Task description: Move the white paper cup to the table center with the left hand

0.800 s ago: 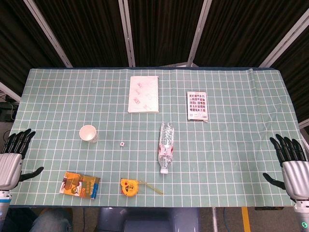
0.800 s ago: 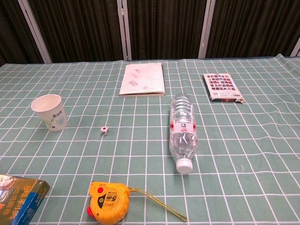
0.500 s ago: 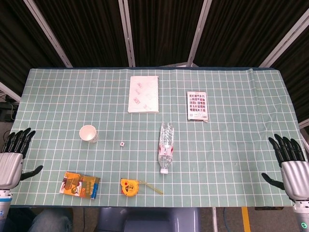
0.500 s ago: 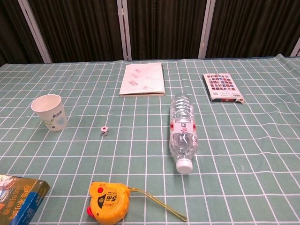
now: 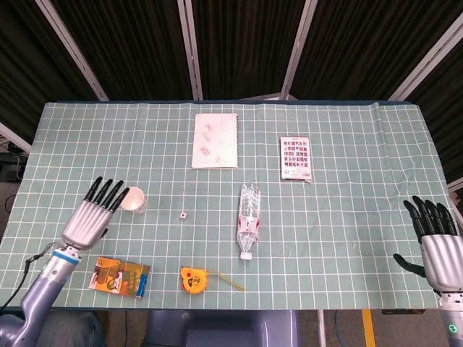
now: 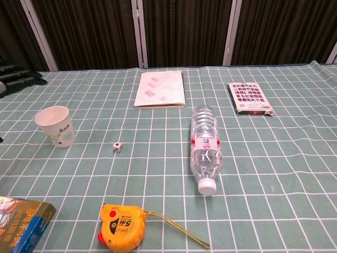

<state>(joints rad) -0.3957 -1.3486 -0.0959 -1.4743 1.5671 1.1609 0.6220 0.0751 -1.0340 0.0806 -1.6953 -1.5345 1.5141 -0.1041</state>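
Observation:
The white paper cup [image 5: 135, 200] [image 6: 57, 126] stands upright on the left part of the table, printed with a small green pattern. My left hand [image 5: 95, 214] hovers just left of the cup with its fingers stretched out and apart, holding nothing; only its dark fingertips [image 6: 16, 76] show at the chest view's left edge. At the table's right edge my right hand [image 5: 437, 244] is open and empty, far from the cup.
A small die [image 5: 184, 215] lies right of the cup. A clear bottle [image 5: 248, 220] lies on its side at mid-table. A yellow tape measure [image 5: 192, 279] and an orange box [image 5: 120, 277] sit near the front edge. A notebook [image 5: 215, 140] and card pack [image 5: 296, 157] lie further back.
My left hand has swung in from the table's left edge to a spot right beside the cup. The right hand has barely shifted. No object has moved.

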